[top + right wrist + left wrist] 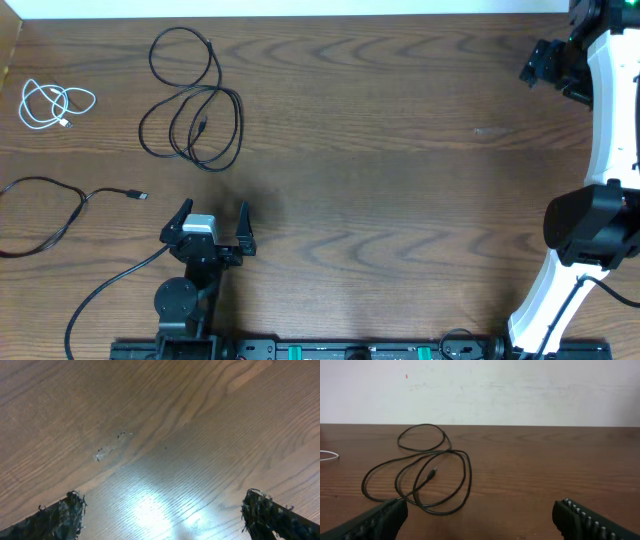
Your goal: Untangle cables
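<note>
Overhead view, read from the left: a small white cable (55, 103) lies bundled near the far left corner of the worktop (400, 200). Nearer to me a long black cable (112, 192) runs in from the left edge and ends in a free plug. Just right of the white bundle a second black cable (200, 126) rests in several overlapping loops, apart from the other two. The left gripper (213, 218) sits at the near edge, below those loops, with its jaws spread wide and nothing between them. The right gripper (532, 62) hangs over the far right corner, well apart from every cable. The left wrist view adds what the overhead cannot: the looped black cable (432, 473) lying flat ahead of the left gripper (480, 512), its plug inside the loops, and a sliver of white cable (329, 454) at the left margin. The right wrist view shows the right gripper (162, 505), jaws wide, above bare wood with a small scuff (110, 447).
</note>
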Motion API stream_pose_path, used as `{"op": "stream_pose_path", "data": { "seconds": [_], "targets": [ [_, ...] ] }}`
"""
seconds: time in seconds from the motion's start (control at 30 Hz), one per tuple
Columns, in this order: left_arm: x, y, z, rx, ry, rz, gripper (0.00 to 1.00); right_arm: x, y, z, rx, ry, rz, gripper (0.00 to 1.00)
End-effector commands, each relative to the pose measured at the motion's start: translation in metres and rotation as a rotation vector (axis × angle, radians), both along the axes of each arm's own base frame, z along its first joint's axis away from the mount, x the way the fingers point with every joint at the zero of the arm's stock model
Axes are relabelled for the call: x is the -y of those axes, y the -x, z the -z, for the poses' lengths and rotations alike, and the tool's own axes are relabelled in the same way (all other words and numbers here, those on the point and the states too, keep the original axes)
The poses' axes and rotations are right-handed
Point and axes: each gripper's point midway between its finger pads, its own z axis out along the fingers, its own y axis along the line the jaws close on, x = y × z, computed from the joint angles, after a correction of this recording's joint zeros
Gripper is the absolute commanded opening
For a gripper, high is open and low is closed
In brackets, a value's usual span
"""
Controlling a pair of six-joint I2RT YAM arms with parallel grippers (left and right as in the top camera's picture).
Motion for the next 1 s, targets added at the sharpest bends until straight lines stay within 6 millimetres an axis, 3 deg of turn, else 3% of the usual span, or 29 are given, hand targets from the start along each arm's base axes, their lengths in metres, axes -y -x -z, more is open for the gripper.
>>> {"op": "stream_pose_path", "data": {
  "seconds": [0.0, 0.7, 0.97],
  "targets": [
    [0.003, 0.002, 0.015, -0.048, -0.022, 0.019, 0.98, 0.001, 0.0, 0.001, -0.008, 0.017, -0.01, 0.99],
    [-0.01, 0.001, 0.016, -0.054, -0.003, -0.047, 0.98, 0.001, 0.0, 0.001, -0.008, 0.017, -0.01, 0.99],
    [-0.006, 0.001, 0.015, -0.049, 0.0, -0.027, 0.98, 0.001, 0.0, 0.001, -0.008, 0.017, -0.01, 0.99]
  ]
}}
